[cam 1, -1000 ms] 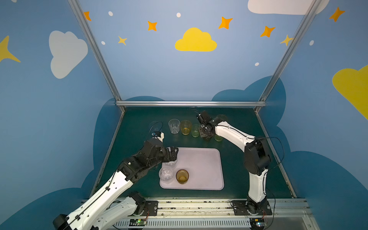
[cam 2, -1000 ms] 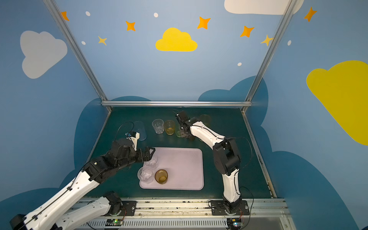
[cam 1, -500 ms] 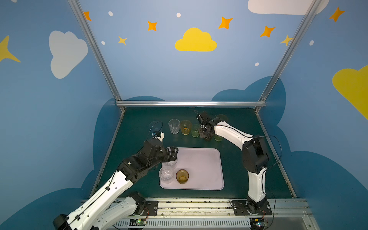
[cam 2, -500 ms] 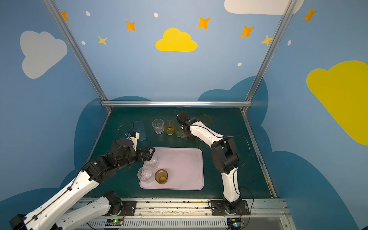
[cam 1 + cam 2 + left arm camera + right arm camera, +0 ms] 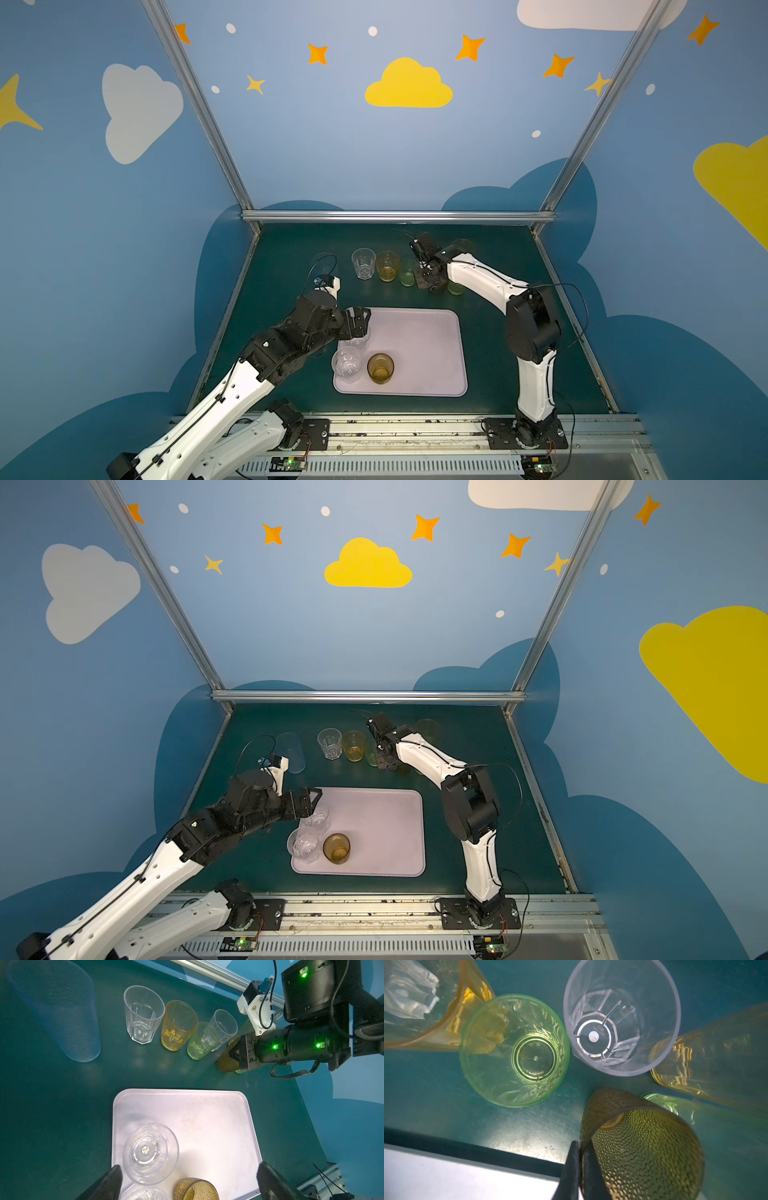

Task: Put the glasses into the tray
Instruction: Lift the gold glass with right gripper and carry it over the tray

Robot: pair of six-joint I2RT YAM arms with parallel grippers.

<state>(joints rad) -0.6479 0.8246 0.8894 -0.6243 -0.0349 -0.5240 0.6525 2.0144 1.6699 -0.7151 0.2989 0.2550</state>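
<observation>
Where the dark green tabletop (image 5: 291, 266) runs past the far left corner of the tray (image 5: 419, 345), a tall smooth pale blue glass (image 5: 293, 752) stands. The left pincer (image 5: 362, 322) hangs over that corner, spread wide, gripping nothing. Two clear faceted glasses (image 5: 347, 365) and a dimpled brown glass (image 5: 380, 368) crowd the flat lilac tray's left side; its right half lies open. Behind the tray's far edge a clear glass (image 5: 363, 264), an orange glass (image 5: 387, 266) and a green glass (image 5: 407, 274) stand in a tight row. Only the wrist views show another clear glass (image 5: 620, 1018) behind the green, and the right pincer (image 5: 580, 1167) pinched shut on the rim of a second brown glass (image 5: 639, 1147).
</observation>
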